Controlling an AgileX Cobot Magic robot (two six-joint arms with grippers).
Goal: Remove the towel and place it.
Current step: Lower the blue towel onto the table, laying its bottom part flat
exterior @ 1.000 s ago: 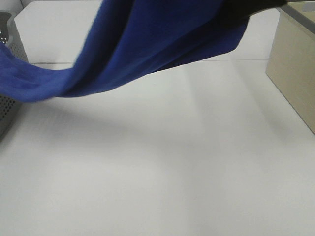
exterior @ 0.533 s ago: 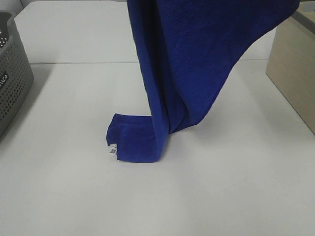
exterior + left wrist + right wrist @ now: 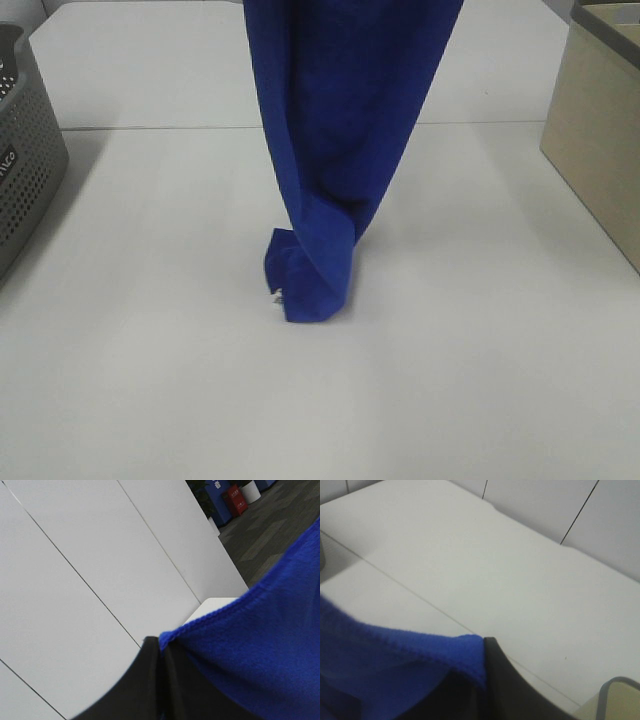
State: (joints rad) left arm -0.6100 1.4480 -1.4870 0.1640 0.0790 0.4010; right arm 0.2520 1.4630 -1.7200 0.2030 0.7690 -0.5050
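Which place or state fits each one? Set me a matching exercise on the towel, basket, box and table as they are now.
Things:
1 towel
2 basket
3 box
4 table

Descriptions:
A beige, at the right edge of the high view
B white, with a crumpled end resting on it
C blue, hanging from above
D grey, perforated, at the left edge of the high view

Pairs: 1-C, 2-D, 3-A, 4-B

White matte surface, evenly lit, made of two tabletops meeting at a straight seam. A grey perforated basket stands at its left edge, a beige box at its right. Behind: white wall panels with thin dark joints; beyond them, grey patterned carpet and a red bin.
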